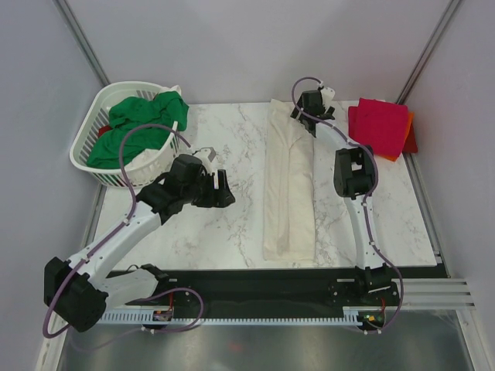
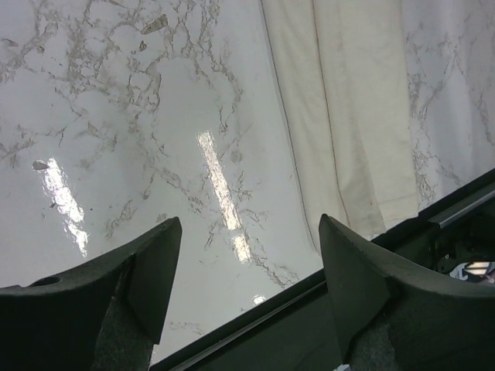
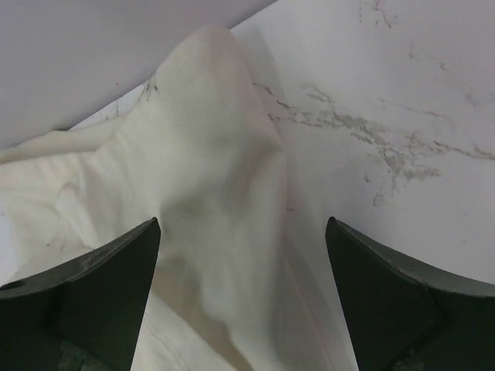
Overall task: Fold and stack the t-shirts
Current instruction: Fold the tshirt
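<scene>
A large cream-white t-shirt (image 1: pixel 289 185) lies folded into a long narrow strip down the middle of the marble table (image 1: pixel 216 232). My right gripper (image 1: pixel 308 114) hovers open over its far end, where a bunched fold of the cream cloth (image 3: pixel 209 193) rises between the jaws of my right gripper (image 3: pixel 244 247), just released. My left gripper (image 1: pixel 227 191) is open to the left of the strip, above bare marble. In the left wrist view the gripper (image 2: pixel 247 263) holds nothing and the strip's near end (image 2: pixel 348 116) shows. A crimson-pink shirt (image 1: pixel 377 122) lies folded on an orange one (image 1: pixel 402 143) at the back right. A green shirt (image 1: pixel 143 124) fills the basket.
The white slotted laundry basket (image 1: pixel 85 151) stands at the back left corner, with a bit of red cloth (image 1: pixel 104 131) under the green. Grey walls close the table at the back and sides. A black rail (image 1: pixel 263 297) runs along the near edge.
</scene>
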Tool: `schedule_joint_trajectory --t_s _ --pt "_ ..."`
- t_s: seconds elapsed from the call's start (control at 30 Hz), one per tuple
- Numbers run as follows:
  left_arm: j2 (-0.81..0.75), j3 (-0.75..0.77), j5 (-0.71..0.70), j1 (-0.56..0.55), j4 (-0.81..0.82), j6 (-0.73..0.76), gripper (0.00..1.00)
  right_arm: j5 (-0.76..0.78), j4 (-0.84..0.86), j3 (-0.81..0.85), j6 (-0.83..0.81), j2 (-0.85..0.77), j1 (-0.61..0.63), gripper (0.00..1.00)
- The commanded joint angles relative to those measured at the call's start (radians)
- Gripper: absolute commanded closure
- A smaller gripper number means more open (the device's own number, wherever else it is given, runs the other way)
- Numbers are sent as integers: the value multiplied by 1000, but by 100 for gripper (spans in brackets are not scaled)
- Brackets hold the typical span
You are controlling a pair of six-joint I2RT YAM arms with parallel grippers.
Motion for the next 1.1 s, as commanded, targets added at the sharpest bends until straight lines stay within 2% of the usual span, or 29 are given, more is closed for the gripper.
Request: schedule_joint_trajectory --t_s 0.0,0.07,0.13,0.23,0.27,0.33,0.37,0.4,0.43,0.47,0.53,0.6,0.63,0.7,0.73,0.8,0.87,0.93,1.07 --pt "-3 13 -30 -12 14 -17 21 -81 -63 19 -110 -27 21 2" --pt "8 10 -39 -15 15 -26 21 -143 -64 64 -161 -52 19 2" --pt "19 11 -47 -20 21 -33 21 -142 -89 76 -204 -87 17 2" --pt "54 17 -51 -38 46 -42 22 -112 -106 -25 -208 -232 19 2" --pt "65 19 -51 -52 52 -45 23 -103 -106 -133 -202 -341 19 2" --pt "100 19 -44 -66 80 -52 23 -77 -104 -265 -187 -458 17 2" --pt "109 11 -31 -78 96 -54 24 -59 -104 -413 -175 -580 19 2" --pt "118 4 -16 -84 130 -59 24 -13 -112 -492 -166 -643 16 2" --pt "135 -6 16 -87 156 -66 24 -14 -118 -569 -150 -706 7 4" --pt "144 -25 34 -95 182 -86 25 -32 -127 -717 -114 -824 -1 9" --pt "173 -41 68 -104 244 -109 25 -178 -123 -863 -89 -987 -22 14" --pt "204 -43 68 -129 271 -118 27 -316 -121 -1054 -75 -1075 -21 17" --pt "218 -41 70 -138 279 -126 27 -445 -116 -1179 -67 -1151 -21 18" --pt "267 -30 82 -169 284 -132 29 -535 -121 -1298 -57 -1219 -15 21" --pt "290 -27 93 -193 284 -141 30 -612 -133 -1403 -44 -1289 -12 28" --pt "298 -33 91 -221 282 -151 30 -698 -135 -1505 -20 -1361 2 32" --pt "298 -55 70 -261 282 -166 30 -750 -153 -1635 2 -1475 19 38" --pt "289 -75 55 -279 285 -195 30 -764 -159 -1744 52 -1584 48 38" --pt "287 -116 47 -333 305 -236 30 -777 -187 -1861 118 -1708 79 40"
